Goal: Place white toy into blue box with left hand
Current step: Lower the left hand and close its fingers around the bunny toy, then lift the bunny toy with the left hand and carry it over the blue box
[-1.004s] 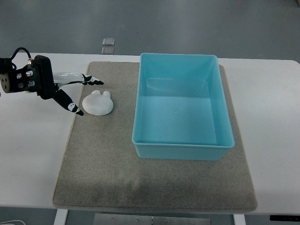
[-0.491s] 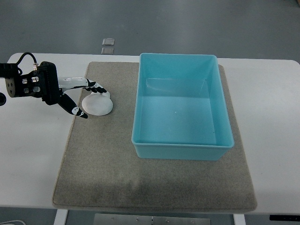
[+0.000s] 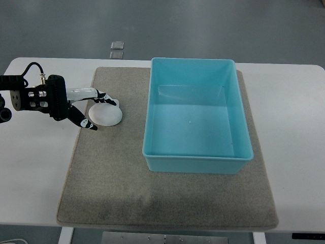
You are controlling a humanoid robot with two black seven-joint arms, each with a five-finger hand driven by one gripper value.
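A white table [image 3: 294,132] is carrying a grey mat [image 3: 111,178], which is covering its middle and reaching nearly from the far edge to the near edge.

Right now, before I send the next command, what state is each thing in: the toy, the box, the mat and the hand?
white toy: lying flat on the mat, outside the box.
blue box: upright, open-topped, nothing inside.
grey mat: flat on the table, under both toy and box.
left hand: fingers spread over the toy's far and left edges, no closed grasp visible.
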